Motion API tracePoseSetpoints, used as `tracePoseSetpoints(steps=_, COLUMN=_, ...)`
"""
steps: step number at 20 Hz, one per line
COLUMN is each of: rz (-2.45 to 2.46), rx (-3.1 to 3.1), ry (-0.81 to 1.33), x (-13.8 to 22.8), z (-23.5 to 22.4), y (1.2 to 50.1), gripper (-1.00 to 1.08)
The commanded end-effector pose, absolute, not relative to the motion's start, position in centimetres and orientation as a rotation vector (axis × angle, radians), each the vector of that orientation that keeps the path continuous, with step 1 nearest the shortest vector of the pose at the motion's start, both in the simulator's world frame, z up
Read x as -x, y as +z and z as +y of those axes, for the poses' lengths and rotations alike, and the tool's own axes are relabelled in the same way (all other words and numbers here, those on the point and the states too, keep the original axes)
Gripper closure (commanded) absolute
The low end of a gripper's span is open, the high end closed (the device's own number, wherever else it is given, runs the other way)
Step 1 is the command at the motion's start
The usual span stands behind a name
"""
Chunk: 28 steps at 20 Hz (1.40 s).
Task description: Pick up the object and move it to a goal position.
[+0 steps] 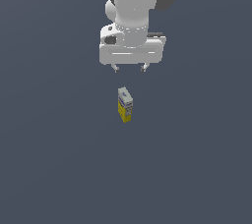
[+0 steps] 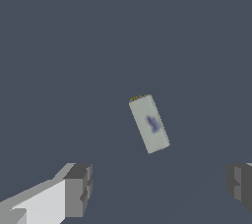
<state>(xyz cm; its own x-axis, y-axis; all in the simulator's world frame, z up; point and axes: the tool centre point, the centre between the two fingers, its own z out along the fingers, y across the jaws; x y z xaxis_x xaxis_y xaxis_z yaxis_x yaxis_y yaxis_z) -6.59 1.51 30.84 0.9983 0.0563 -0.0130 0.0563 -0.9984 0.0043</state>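
Box (image 1: 125,104) standing upright on the floor (image 1: 54,159), apart from the arm and not yet grasped. Gripper (image 1: 130,68) hangs above it, pointing down, fingers (image 2: 78,191) spread wide and empty, probably in readiness to straddle the narrow box; the box sits slightly skewed to the finger line. No goal marker is visible.

The box (image 1: 125,104) is small, rectangular and stands upright on the plain dark tabletop (image 1: 54,159), apart from everything else. Its body is yellow; its top is white-grey with blue marks. In the wrist view the box (image 2: 149,124) shows mostly its pale long top face with a blue smudge near the middle, turned askew, with a thin yellow edge at one end.
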Motion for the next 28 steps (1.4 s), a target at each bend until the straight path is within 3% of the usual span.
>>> tracePoseSetpoints(steps=1, rz=0.086, rx=-3.137, ry=-0.009, x=6.4, z=1.5, y=31.1, gripper=-0.92)
tracePoseSetpoints(steps=12, rz=0.183, rx=-3.134, ry=-0.01, x=6.2, z=1.2, y=29.3, gripper=-0.92)
tracePoseSetpoints(steps=28, rz=0.6, rx=-3.084, ry=-0.002, x=5.9, z=-0.4, y=21.8, gripper=-0.92)
